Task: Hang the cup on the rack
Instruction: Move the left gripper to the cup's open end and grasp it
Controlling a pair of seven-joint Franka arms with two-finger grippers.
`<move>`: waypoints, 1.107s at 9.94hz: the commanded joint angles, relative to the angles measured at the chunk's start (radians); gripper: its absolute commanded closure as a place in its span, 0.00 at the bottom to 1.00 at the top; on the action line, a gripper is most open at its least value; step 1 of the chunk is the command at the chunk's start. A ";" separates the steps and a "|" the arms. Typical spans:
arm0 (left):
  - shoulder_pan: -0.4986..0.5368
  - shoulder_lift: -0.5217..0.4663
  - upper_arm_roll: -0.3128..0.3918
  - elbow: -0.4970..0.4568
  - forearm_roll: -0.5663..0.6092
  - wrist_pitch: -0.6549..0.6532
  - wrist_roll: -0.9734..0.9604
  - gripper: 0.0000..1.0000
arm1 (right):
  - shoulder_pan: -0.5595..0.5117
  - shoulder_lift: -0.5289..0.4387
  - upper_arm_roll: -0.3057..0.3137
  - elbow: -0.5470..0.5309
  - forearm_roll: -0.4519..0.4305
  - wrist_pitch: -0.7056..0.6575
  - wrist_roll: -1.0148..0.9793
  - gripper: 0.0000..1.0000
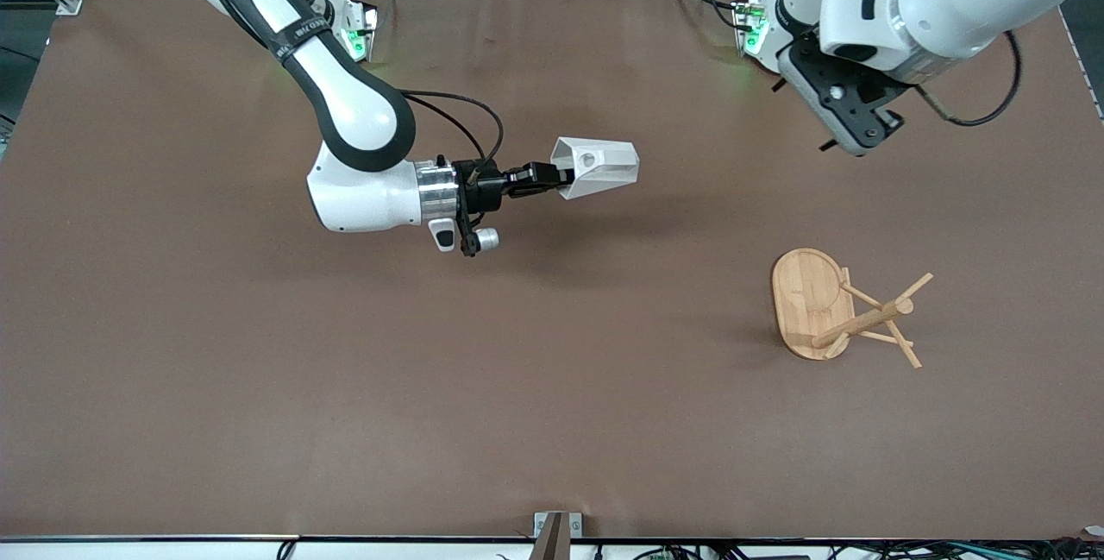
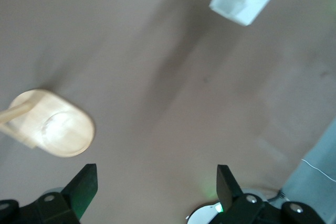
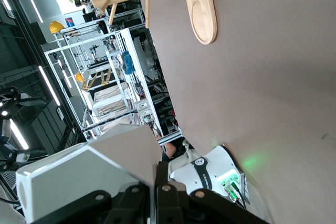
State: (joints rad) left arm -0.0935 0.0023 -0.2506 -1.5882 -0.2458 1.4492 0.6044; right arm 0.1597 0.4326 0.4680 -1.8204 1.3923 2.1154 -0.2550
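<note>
Right arm reaches in from its base at the table's top edge, forearm lying level over the brown table (image 1: 259, 370). Right gripper (image 1: 552, 178) is clamped tight on the cup (image 1: 599, 167), pinching it at the rim. The cup is in the air over the middle of the table, lying on its side with its narrow end pointing toward the left arm's end of the table; the handle with its round hole faces up. In the right wrist view the cup (image 3: 89, 177) fills the space just ahead of the gripper.

Open room: bare table all around the held cup, and a wide bare stretch between it and the front edge. Nothing stands between the cup and the rack.

The rack (image 1: 832, 310) stands upright on the table toward the left arm's end, nearer the front camera than the cup and well apart from it. Oval base flat on the surface, central post, thin pegs angling outward. Bare surface on every side of it.

Left gripper (image 1: 849, 133) hangs over the table near its own base, fingers spread wide, holding nothing. This arm is moving. Its wrist view shows both fingertips (image 2: 84, 182) apart, with the rack base (image 2: 58, 129) below.

Count: one cup, one rack, two arms. Peg count uncertain; at least four show.
</note>
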 commanded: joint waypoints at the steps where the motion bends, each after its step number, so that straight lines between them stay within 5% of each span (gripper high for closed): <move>1: 0.005 0.053 -0.009 -0.032 -0.111 0.013 0.073 0.03 | -0.026 -0.018 0.024 -0.023 0.030 0.003 0.000 1.00; 4: 0.000 0.108 -0.055 -0.033 -0.164 0.037 0.103 0.04 | -0.022 -0.021 0.026 -0.025 0.030 0.005 0.000 1.00; 9: 0.006 0.097 -0.200 -0.165 -0.182 0.215 0.086 0.02 | -0.020 -0.021 0.026 -0.023 0.030 0.006 0.000 1.00; 11: 0.003 0.111 -0.202 -0.173 -0.182 0.278 0.086 0.02 | -0.022 -0.024 0.026 -0.025 0.030 0.005 0.000 1.00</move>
State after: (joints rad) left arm -0.0982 0.1084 -0.4499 -1.7181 -0.4174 1.6794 0.6797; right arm 0.1566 0.4321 0.4756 -1.8219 1.3928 2.1155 -0.2550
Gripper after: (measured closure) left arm 0.022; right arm 0.952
